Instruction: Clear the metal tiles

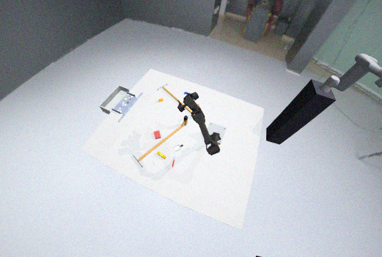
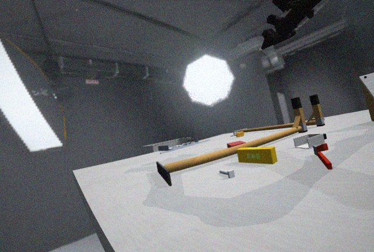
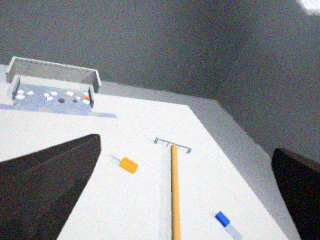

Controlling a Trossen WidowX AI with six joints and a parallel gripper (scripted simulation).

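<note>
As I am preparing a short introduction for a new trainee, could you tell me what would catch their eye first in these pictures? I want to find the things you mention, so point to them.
Probably the bright octagonal light (image 2: 208, 80) at the centre of the exterior view. Next, the two long wooden-handled tools (image 1: 162, 142) (image 2: 211, 156) (image 3: 175, 192) lying on the white table, and the black arm (image 1: 199, 118) (image 2: 301, 4) raised above it.

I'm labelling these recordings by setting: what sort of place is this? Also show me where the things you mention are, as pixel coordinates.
Probably a workshop or lab-like room: a robot arm (image 1: 199, 117) (image 2: 305, 0) stands over a white table (image 1: 215, 183) (image 2: 272, 213) (image 3: 135, 120) with long-handled tools and a yellow level-like block (image 1: 161, 154) (image 2: 256, 155).
</note>
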